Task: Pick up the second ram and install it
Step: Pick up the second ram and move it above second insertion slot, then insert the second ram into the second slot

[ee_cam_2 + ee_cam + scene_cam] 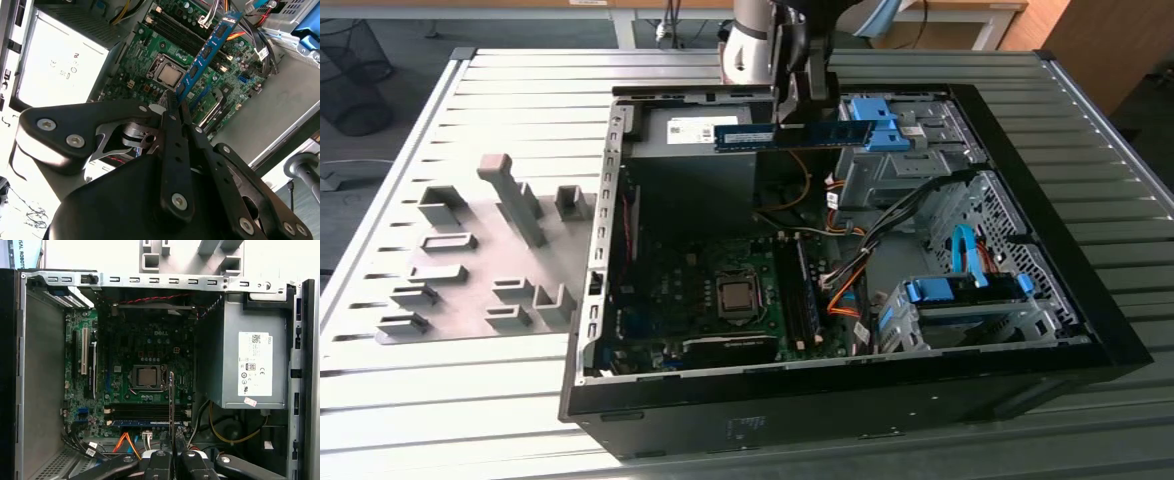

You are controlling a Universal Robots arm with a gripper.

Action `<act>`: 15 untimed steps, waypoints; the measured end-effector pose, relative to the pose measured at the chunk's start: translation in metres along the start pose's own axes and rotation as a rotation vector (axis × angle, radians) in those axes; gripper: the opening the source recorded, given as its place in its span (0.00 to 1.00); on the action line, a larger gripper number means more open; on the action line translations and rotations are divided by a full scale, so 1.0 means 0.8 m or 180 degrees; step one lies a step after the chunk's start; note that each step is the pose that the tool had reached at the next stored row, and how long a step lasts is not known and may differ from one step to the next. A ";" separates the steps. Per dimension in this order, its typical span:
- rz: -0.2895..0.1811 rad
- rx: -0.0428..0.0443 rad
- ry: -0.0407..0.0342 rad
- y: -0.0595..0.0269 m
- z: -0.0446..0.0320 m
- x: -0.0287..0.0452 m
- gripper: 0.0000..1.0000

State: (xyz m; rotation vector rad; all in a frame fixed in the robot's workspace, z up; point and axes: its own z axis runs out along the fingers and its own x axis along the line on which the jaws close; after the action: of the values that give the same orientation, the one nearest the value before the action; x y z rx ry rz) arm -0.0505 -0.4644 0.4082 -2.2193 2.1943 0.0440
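One arm's jaws are clamping the second ram (794,135), holding it roughly level over the open computer case (720,420). Grey holder blocks (518,200) are standing on the worktop (494,90) beside it.

A slatted grey table (520,90) stands near a black wire bin (350,75).

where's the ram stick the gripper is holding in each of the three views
Exterior view: the second ram hangs level above the far end of the open computer case.
Second wrist view: it reaches out from the gripper, which is shut on it, over the motherboard.
First wrist view: seen edge-on, it is a thin strip.
Shared landmark: the CPU socket.
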 end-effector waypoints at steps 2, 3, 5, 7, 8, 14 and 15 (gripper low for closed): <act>0.0000 0.0000 0.0000 0.000 0.0000 0.0000 0.14; 0.0000 0.0000 0.0000 0.000 0.0000 0.0000 0.14; 0.0000 0.0000 0.0000 0.000 0.0000 0.0000 0.14; 0.0000 0.0000 0.0000 0.000 0.0000 0.0000 0.14; 0.0000 0.0000 0.0000 0.000 0.0000 0.0000 0.14; 0.0035 0.0001 0.0000 0.000 0.0000 0.0000 0.14; 0.0049 0.0002 0.0000 0.000 0.0000 0.0000 0.14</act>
State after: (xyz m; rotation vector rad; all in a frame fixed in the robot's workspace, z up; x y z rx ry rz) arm -0.0503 -0.4644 0.4081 -2.2022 2.2112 0.0436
